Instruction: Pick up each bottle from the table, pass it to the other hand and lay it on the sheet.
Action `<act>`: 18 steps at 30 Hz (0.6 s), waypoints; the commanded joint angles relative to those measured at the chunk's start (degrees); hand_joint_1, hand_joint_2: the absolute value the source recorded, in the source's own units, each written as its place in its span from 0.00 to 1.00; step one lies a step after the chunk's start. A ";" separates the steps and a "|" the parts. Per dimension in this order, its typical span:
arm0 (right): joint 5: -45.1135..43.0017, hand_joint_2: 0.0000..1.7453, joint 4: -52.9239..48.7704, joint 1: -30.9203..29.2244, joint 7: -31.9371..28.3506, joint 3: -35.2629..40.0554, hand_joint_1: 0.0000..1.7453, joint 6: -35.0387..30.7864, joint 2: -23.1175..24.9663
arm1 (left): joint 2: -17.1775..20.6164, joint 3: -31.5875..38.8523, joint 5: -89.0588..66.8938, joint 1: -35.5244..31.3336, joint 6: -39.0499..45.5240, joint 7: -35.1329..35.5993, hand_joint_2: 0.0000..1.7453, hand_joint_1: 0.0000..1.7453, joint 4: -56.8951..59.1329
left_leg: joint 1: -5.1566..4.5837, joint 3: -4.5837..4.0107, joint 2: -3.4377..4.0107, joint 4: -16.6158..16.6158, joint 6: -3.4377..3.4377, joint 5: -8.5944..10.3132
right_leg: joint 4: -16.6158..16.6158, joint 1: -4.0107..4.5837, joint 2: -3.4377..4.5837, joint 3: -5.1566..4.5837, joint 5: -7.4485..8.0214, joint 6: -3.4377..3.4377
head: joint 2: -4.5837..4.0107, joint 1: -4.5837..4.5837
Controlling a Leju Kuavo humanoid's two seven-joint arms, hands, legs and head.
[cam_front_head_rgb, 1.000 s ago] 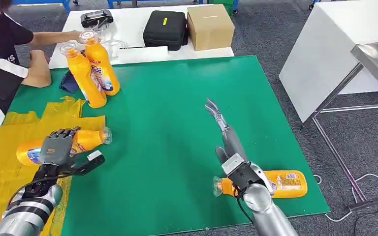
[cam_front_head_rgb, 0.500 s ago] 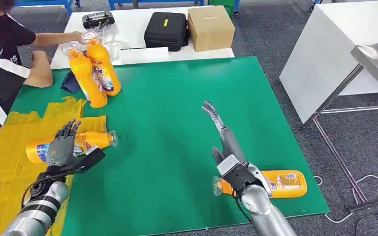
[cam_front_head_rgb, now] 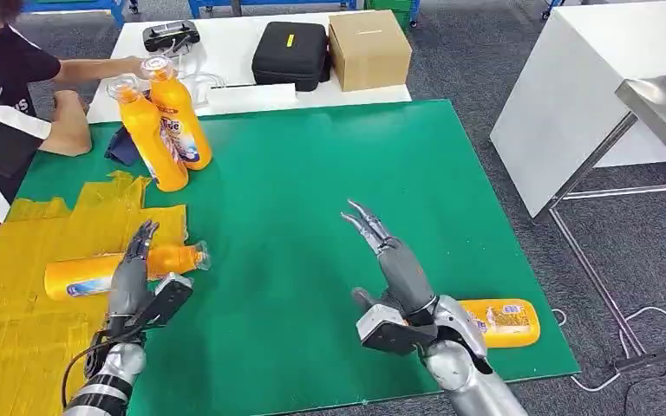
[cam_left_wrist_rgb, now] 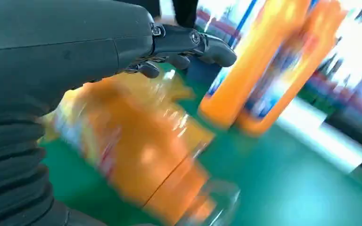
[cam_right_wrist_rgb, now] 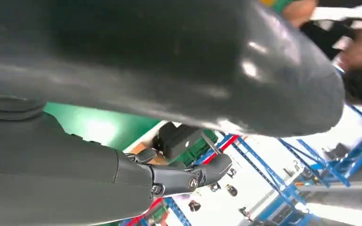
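Hands of the robot were both raised above the green mat-covered table (cam_front_head_rgb: 312,173), each empty with fingers apart and extended. The right hand (cam_front_head_rgb: 395,264) stood edge-on over the near right part of the mat, its dark fingers (cam_front_head_rgb: 362,224) pointing away from the robot. Just behind its wrist, toward the robot and to its right, an orange plastic bottle with a printed label (cam_front_head_rgb: 503,322) lay on its side near the mat's front right corner, partly hidden by the silver forearm.

The left hand (cam_front_head_rgb: 132,273) was held upright over the edge where the crumpled yellow sheet (cam_front_head_rgb: 17,303) met the green mat, its fingers (cam_front_head_rgb: 145,234) straight and apart, gripping nothing. Directly beyond it a second orange bottle with a clear cap (cam_front_head_rgb: 113,269) lay on its side, body on the yellow sheet and capped end reaching toward the mat; whether the hand touched it could not be told. In the left wrist view the same bottle (cam_left_wrist_rgb: 136,150) appeared blurred below the spread fingers (cam_left_wrist_rgb: 202,44).

Farther from the left hand, two upright orange bottles (cam_front_head_rgb: 163,130) stood together near the mat's far left corner, touching each other. A person in a black shirt (cam_front_head_rgb: 4,104) reached toward them. Beyond the mat, a white table (cam_front_head_rgb: 234,87) carried a black zipped case (cam_front_head_rgb: 290,52) and a brown cardboard box (cam_front_head_rgb: 368,48).
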 commanded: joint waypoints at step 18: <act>11.22 0.00 -21.76 24.55 4.21 -10.22 0.00 -5.06 -26.67 | -9.42 -4.07 -0.92 18.40 10.40 -9.72 1.00 0.00 -43.04 | -0.03 -0.06 -0.48 0.04 -0.01 -0.35 | -0.01 -0.05 -0.24 0.08 -0.34 0.09 | 0.00 0.00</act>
